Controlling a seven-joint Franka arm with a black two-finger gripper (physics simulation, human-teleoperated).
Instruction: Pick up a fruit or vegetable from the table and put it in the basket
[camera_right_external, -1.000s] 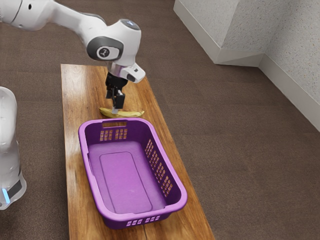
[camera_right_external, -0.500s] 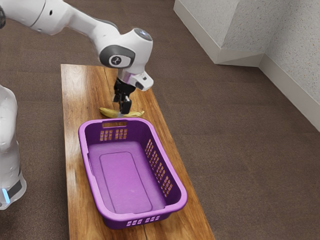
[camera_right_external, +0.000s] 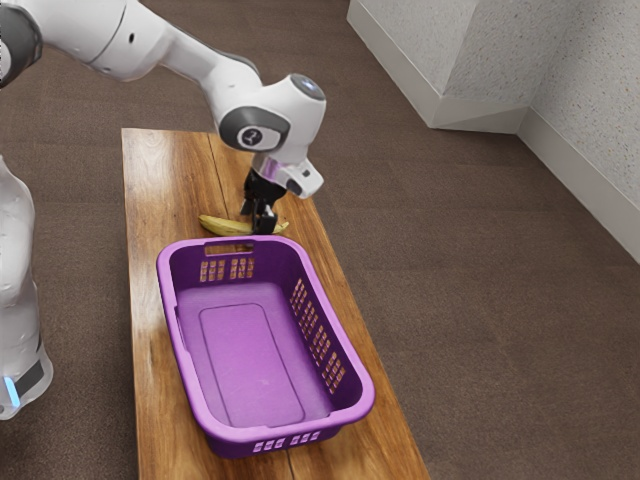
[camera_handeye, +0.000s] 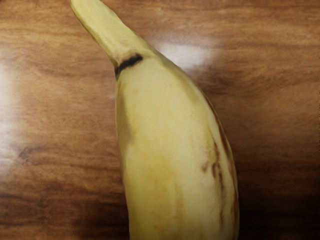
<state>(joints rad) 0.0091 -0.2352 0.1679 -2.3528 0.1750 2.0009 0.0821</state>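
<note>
The gripper (camera_right_external: 257, 219) stood wide, low over the banana (camera_right_external: 222, 226), which lay on the table (camera_right_external: 150, 340) beside one end of the basket (camera_right_external: 182, 345). Its long axis ran across the fingers' spread (a handy angle, I judged), favouring a straight squeeze from both sides.

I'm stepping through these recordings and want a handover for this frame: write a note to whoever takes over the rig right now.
Gripper: low at the banana, toward its end on the exterior view's right; whether it is open or shut I cannot tell.
Banana: lying on the wooden table, just beyond the near-empty-handed end of nothing else but the purple basket.
Done: the gripper is down at the banana.
Left: confirm or make the grasp, lift, carry it over the basket's rim, release inside.
</note>
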